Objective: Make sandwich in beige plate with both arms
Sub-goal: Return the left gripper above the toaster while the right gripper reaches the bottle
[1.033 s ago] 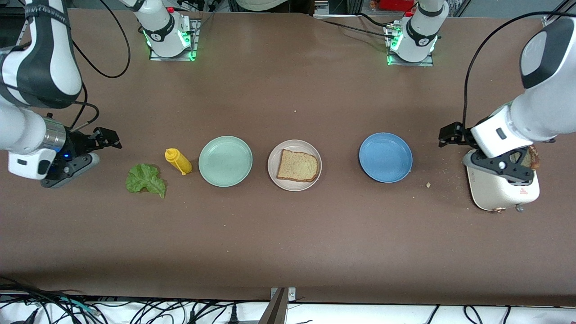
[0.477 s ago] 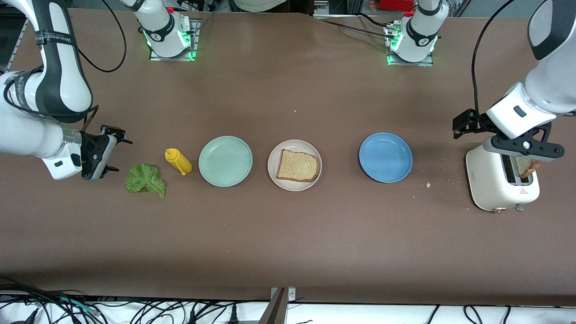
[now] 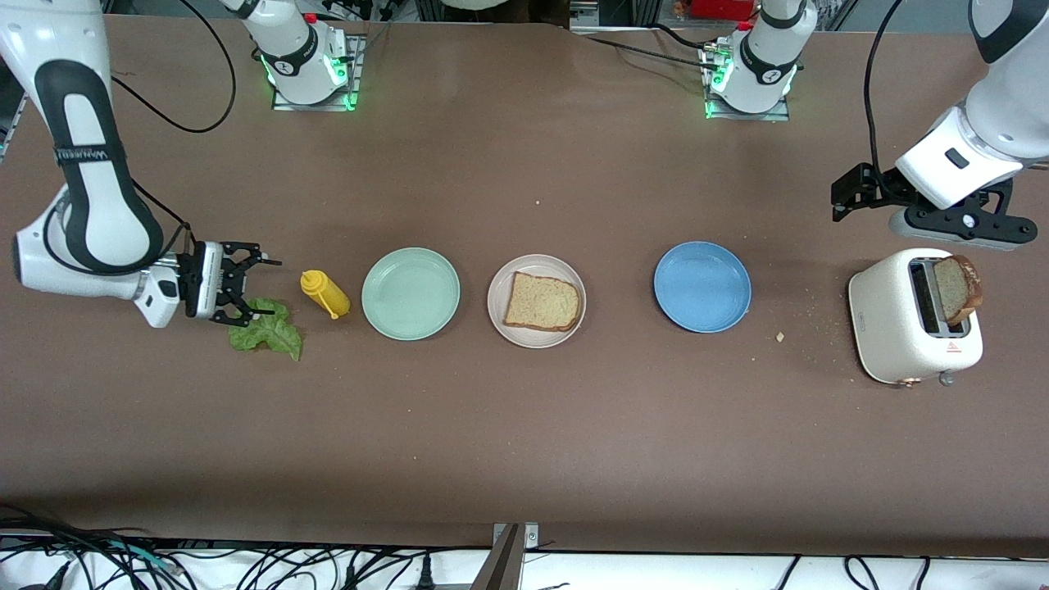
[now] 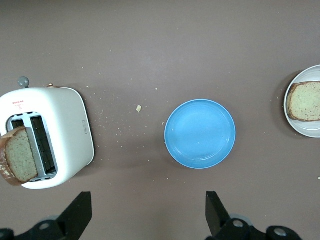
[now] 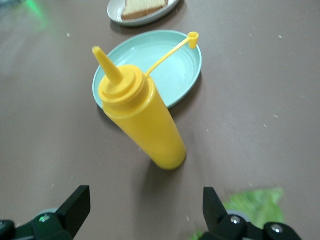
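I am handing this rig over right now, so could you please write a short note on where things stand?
Right gripper: open, low over the lettuce leaf, holding nothing.
Left gripper: open and empty, above the table beside the toaster.
Beige plate: between the mint-green plate and blue plate, with one bread slice on it.
Second bread slice: standing in the toaster slot.
Mustard bottle: upright between the lettuce and the mint-green plate.
Done: bottom slice placed.
Left: lettuce onto that slice, then the toaster slice on top.
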